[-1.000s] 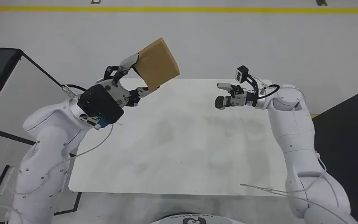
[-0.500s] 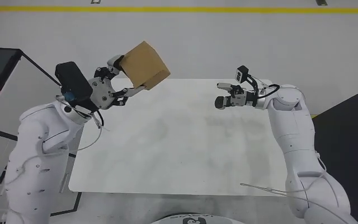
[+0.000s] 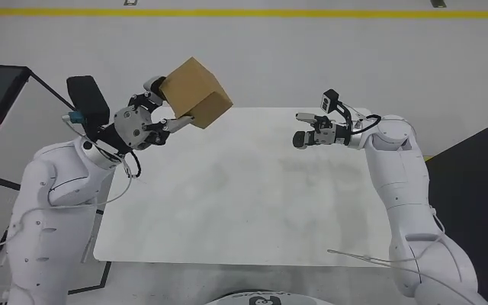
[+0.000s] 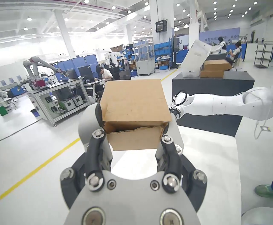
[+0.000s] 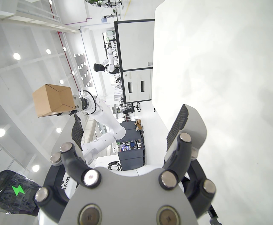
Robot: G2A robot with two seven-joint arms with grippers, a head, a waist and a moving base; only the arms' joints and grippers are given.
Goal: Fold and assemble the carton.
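The table (image 3: 229,198) is white and flat, with round corners and some faint grey marks on it. It stands on a pale grey floor (image 3: 305,61). A yellow line (image 3: 244,12) runs along the floor past the far side of the table. The room is a big bright hall with many round ceiling lights (image 4: 29,18). There are blue shelves (image 4: 162,50) far back, and a black counter (image 4: 213,83) with brown boxes (image 4: 215,65) on top. A white cabinet (image 5: 136,85) with drawers stands past one end of the table.

The carton (image 3: 194,91) is brown cardboard. It is up in the air over the far left corner of the table, tilted, and not touching the table. The left gripper (image 3: 171,103) holds it, with one finger on each side of the end near the wrist. At that end one flap is not quite shut, and a thin gap shows. The far end looks folded shut.

The right gripper (image 3: 300,128) is spread wide and holds nothing. It hangs over the far right part of the table and points toward the carton, well apart from it.

Since a second ago, the left arm has turned its wrist and pulled back a bit to its own side. The carton turned with it and now shows more of its sides. The right arm has not moved.
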